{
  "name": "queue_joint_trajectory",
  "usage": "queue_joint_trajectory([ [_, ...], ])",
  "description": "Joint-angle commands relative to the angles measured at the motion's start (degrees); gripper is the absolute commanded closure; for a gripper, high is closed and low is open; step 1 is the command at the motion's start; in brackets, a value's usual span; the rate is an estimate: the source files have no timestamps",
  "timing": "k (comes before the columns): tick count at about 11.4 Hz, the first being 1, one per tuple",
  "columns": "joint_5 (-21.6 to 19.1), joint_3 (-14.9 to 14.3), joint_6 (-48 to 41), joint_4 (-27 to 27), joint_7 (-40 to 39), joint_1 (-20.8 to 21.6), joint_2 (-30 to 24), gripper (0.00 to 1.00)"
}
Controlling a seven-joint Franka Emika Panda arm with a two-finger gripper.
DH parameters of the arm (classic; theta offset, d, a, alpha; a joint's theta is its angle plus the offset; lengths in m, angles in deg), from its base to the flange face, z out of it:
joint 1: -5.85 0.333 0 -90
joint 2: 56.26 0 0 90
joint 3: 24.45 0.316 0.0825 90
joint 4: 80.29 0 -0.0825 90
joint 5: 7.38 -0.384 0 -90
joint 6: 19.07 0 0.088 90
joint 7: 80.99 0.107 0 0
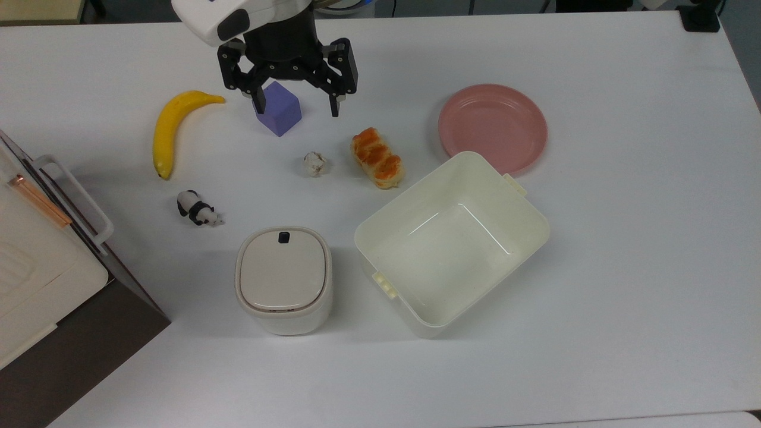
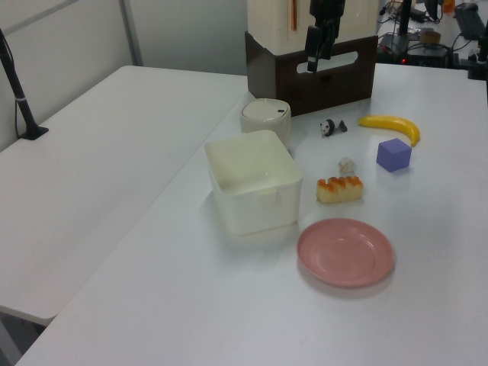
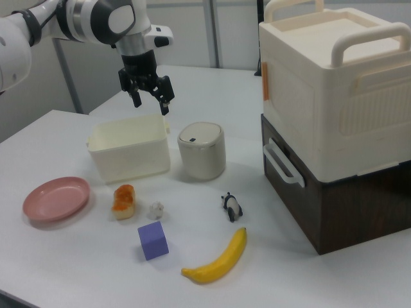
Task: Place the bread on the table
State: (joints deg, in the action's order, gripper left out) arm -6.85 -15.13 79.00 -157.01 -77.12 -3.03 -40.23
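We are looking at a broad white table with a stacked cream-and-brown crate at one end. In the top view the bread lies flat on the bare tabletop just above and left of centre, between the small paper ball on the top view's left and the pink plate towards the upper right. It is close to the upper corner of the open cream bin but apart from it. The right view shows the bread resting on its own, touching nothing.

The gripper hangs in the upper left-centre of the top view, above the purple cube. Its two black fingers are spread wide and there is nothing between them. In the right view the gripper sits well clear of the surface, high in the upper left of the frame.

We judge the placing step to be finished: the bread is down on the table and released. What seems to remain is for the arm to pull away. That calls for a clean rise that clears the cube, and the banana beside it.
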Motion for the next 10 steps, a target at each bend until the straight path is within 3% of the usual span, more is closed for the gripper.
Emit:
queue_joint_trajectory([
  [1, -0.71, -2.11, -3.05, 1.04, 1.84, 1.15, -0.74, 0.0],
  [10, -0.88, -3.61, -4.9, 0.78, 4.3, 2.2, -1.8, 0.0],
])
